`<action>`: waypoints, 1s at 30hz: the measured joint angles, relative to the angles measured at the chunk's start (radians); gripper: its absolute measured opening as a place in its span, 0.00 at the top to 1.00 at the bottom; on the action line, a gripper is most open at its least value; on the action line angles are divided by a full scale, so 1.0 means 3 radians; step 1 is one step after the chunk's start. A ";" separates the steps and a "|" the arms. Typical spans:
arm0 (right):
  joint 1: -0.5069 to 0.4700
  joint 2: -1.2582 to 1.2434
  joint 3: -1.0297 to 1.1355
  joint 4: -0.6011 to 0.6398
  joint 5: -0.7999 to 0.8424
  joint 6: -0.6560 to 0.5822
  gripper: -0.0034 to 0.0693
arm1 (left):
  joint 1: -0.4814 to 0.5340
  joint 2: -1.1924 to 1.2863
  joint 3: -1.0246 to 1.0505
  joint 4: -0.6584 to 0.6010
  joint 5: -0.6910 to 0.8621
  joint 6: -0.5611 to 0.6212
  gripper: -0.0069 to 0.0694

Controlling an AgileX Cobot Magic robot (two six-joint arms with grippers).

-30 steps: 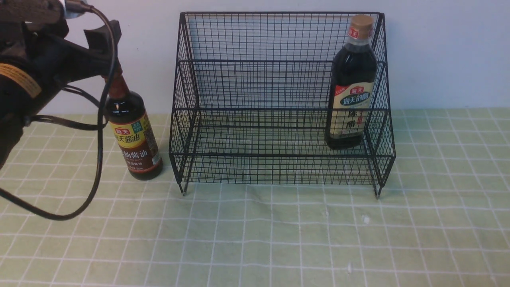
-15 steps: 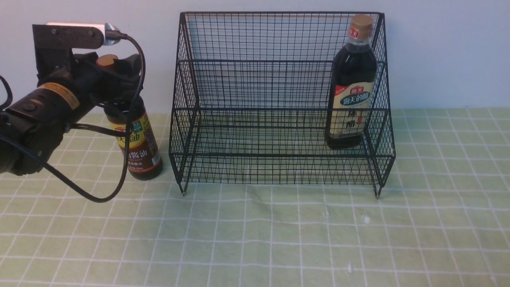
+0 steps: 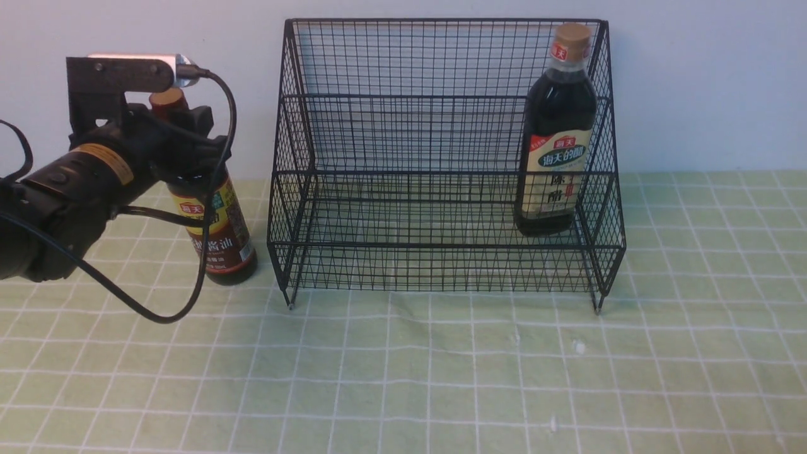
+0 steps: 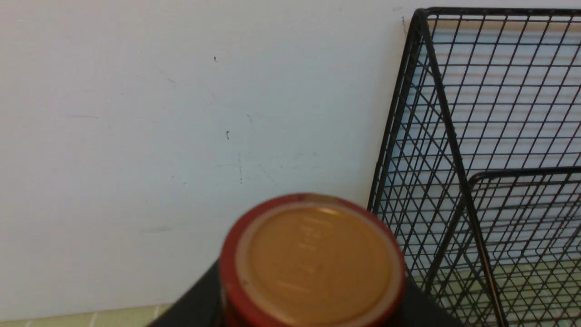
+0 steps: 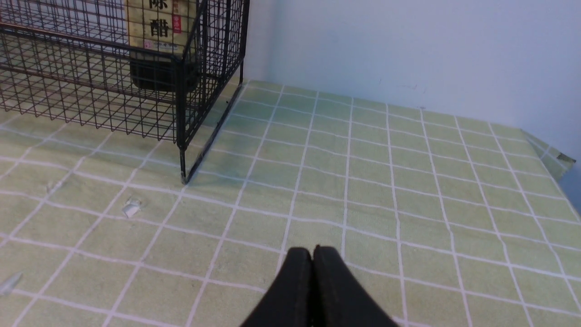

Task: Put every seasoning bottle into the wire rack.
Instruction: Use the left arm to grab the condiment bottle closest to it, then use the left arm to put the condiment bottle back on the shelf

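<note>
The front camera looks forward over the bench, with the rack at 12 o'clock, mid-range. The left wrist camera hovers close over the cap; the right wrist one skims low. All share the rack.

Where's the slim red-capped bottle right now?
Front view, left side: the slim bottle stands on the tablecloth just left of the wire rack, outside it, with the left gripper at its neck.

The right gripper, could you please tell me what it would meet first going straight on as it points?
Way looks free: the right gripper, jaws shut, points across the tablecloth toward the wall, the wire rack off to one side. Probably cloth or wall first; depth unclear.
</note>
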 joint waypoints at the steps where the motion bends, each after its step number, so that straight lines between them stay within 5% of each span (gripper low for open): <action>1: 0.0000 0.0000 0.0000 0.0000 0.0000 0.0000 0.97 | 0.0000 -0.0048 0.0008 0.0031 0.0063 0.0000 0.57; 13: 0.0000 0.0000 0.0000 0.0000 0.0000 0.0000 0.97 | -0.0064 -0.1033 -0.0522 0.0120 0.0338 -0.0070 0.57; 21: 0.0000 0.0000 0.0000 0.0000 0.0000 0.0000 0.97 | -0.0832 -0.0951 -0.1294 0.0441 0.0872 -0.0176 0.57; 30: 0.0000 0.0000 0.0000 0.0000 0.0000 0.0000 0.97 | -0.1140 -0.0352 -0.1719 0.0447 0.0974 -0.0182 0.57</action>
